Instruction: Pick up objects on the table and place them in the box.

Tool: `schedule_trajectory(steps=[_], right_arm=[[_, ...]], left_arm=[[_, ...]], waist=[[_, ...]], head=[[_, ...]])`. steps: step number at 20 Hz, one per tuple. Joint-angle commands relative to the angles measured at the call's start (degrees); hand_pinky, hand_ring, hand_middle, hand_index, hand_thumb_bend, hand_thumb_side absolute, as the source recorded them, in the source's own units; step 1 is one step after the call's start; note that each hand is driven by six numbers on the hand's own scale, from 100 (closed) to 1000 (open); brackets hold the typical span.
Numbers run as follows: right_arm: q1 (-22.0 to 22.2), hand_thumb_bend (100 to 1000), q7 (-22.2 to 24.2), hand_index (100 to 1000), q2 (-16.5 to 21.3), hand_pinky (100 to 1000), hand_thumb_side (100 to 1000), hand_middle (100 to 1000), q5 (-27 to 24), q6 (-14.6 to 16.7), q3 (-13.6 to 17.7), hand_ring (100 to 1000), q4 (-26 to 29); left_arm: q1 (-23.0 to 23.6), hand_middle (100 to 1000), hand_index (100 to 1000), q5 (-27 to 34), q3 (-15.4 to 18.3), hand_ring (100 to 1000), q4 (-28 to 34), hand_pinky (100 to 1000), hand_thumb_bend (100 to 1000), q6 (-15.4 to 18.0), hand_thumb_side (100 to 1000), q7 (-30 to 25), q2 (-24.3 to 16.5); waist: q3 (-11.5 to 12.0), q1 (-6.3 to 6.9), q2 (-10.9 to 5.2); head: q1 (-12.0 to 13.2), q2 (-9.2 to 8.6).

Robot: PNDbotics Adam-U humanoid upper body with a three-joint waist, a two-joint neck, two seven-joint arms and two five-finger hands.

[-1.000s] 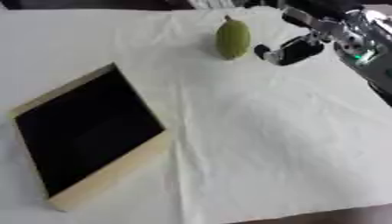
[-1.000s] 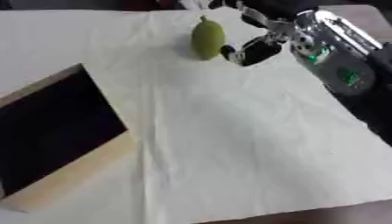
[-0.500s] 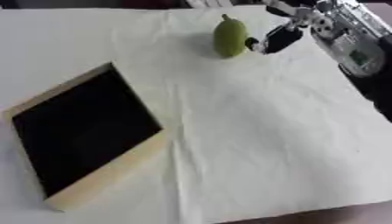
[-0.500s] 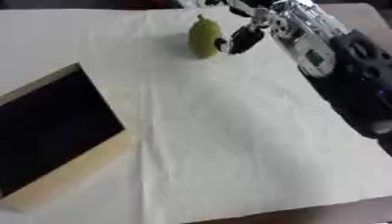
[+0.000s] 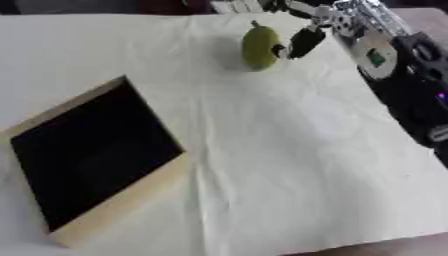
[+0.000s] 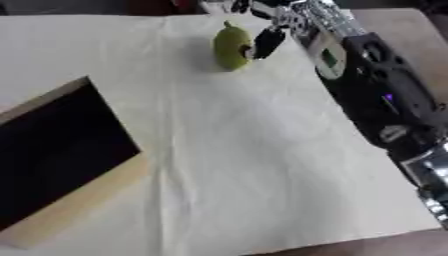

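A green pear (image 5: 258, 47) stands upright on the white cloth near the table's far edge. My right hand (image 5: 348, 22) reaches in from the right, just beside it. Its dark thumb (image 5: 304, 42) touches the pear's right side, while the other fingers (image 6: 254, 6) spread behind the pear's top, not closed round it. The box (image 5: 122, 200), a shallow wooden frame with a black inside, lies at the left and holds nothing. My left hand shows in no view.
The white cloth (image 5: 289, 165) covers most of the table, with creases running down its middle. My black right forearm (image 6: 385, 105) lies along the right edge. The table's near edge (image 6: 367, 245) shows at the lower right.
My right hand has moved left and farther back, from a gap beside the pear to its thumb touching the pear's right side. The pear and box have stayed put.
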State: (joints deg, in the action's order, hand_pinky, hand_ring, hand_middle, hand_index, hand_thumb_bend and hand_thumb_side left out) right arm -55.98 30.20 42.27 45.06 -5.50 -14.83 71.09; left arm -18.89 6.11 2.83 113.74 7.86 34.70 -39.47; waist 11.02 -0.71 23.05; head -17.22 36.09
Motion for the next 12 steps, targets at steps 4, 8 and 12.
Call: schedule_trajectory(steps=[4, 8, 12], right_arm=[[-1.3, 300, 0.2, 921, 0.2, 910, 136, 846, 1.1, 1.3, 1.0, 895, -2.4], [-1.7, 304, -1.0, 920, -0.8, 907, 124, 843, 3.3, 0.9, 1.5, 893, -4.8], [-1.9, 295, -2.2, 919, -1.7, 905, 111, 829, 4.2, 1.4, 2.0, 888, -6.9]], left_arm=[[-0.6, 732, 773, 0.3, 0.5, 703, 0.9, 595, 1000, 0.4, 847, 0.0, -0.9], [-0.9, 732, 771, 0.3, 0.4, 702, 0.9, 595, 1000, 0.5, 846, -0.1, -0.8], [-0.7, 732, 770, 0.3, 0.5, 700, 0.9, 594, 1000, 0.5, 845, -0.1, -0.6]], waist=[[0.2, -0.5, 0.05], [0.7, -0.49, 0.47], [1.2, -0.48, 0.87]], head=[[-0.3, -0.69], [-1.0, -1.03], [-1.4, -1.28]])
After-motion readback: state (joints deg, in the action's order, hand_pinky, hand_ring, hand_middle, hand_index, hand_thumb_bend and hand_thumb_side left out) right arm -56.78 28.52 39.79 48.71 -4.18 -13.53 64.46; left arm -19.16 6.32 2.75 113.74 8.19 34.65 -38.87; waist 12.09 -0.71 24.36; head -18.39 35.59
